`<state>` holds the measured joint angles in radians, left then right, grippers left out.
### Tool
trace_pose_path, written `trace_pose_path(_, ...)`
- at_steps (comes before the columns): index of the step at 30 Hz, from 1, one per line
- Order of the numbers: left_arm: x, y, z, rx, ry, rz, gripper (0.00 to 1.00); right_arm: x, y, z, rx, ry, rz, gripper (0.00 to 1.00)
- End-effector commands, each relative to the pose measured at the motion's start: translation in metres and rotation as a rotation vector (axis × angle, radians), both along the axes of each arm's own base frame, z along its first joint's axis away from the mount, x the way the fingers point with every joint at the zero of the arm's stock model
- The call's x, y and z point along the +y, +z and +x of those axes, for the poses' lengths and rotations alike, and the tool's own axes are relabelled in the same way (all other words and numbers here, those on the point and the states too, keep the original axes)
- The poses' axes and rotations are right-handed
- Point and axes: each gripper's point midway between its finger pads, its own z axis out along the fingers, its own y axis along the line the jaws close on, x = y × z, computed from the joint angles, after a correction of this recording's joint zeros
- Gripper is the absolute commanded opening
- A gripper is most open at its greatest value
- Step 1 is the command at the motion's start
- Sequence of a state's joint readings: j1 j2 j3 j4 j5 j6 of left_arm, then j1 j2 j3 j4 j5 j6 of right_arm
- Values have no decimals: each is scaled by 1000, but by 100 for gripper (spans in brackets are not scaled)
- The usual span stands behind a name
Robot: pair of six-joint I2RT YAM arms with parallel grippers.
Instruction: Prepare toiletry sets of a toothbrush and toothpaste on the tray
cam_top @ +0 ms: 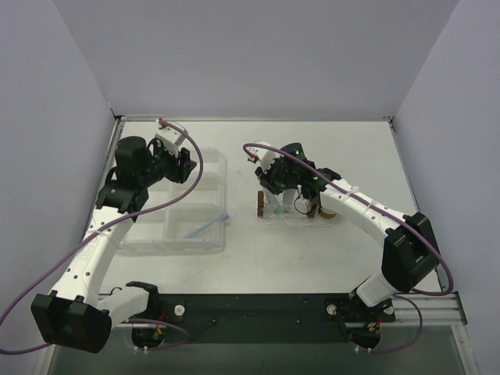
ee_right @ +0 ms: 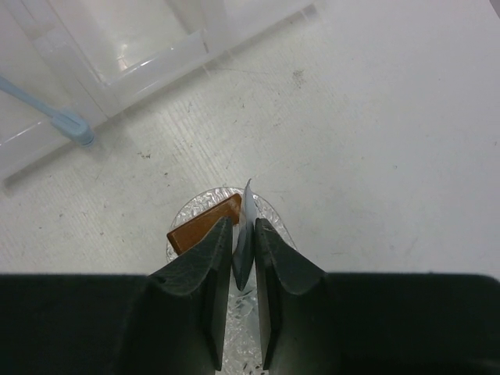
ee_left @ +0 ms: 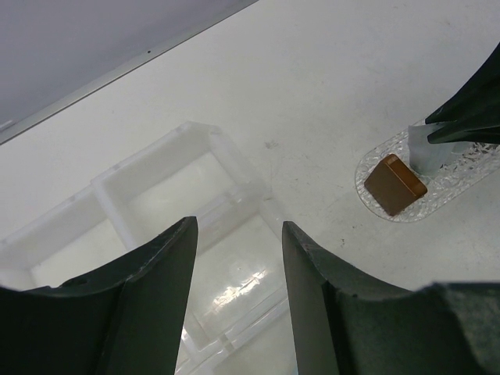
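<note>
Desk (cam_top: pixel 312 156) – white, walled on three sides.

Clear compartment box (cam_top: pixel 168 223) on L half of desk. L claw (ee_left: pixel 238 226) hangs over its far part, fingers spread w/ nothing between them, only box walls visible in the gap.

Tray (ee_left: pixel 373 166) – small clear bumpy oval, right of the box, approx. centre of desk, well apart from L claw. R claw (ee_right: pixel 244 223) is directly above it, pointing down.

Toothbrush (cam_top: pixel 207 227) – light blue, lies slanted across the near-right part of the box, head end at the box wall on the tray side. Not on tray; neither claw touches it.

Toothpaste (ee_right: pixel 248 207) – pale grey-white tube pinched betw. R claw's fingers, which are pressed onto its flat sides. The flat crimped end sticks out past the fingertips, edge-on in wrist view, over the tray's L end. Lower part hidden by the fingers, so can't tell if it touches the tray.

Brown block (ee_left: pixel 394 183) – small, sits on the tray's L end, just beside the tube.
</note>
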<state>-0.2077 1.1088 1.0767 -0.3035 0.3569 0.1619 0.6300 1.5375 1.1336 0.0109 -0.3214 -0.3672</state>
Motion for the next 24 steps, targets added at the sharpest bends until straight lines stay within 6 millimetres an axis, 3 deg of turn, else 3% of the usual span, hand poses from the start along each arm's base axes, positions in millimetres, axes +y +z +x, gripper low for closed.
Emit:
trace_pose_path(1,0,16,-2,-60,-15,-12,57,4,15,5,-33,-7,13,11)
trace_pose_path(10,0,15,-2,-58,-15,-11,57,3,26,4,-51,-15,27,0)
trace_pose_path(24,0,15,-1,-54,-12,-15,57,-2,43,2,-108,-42,81,0)
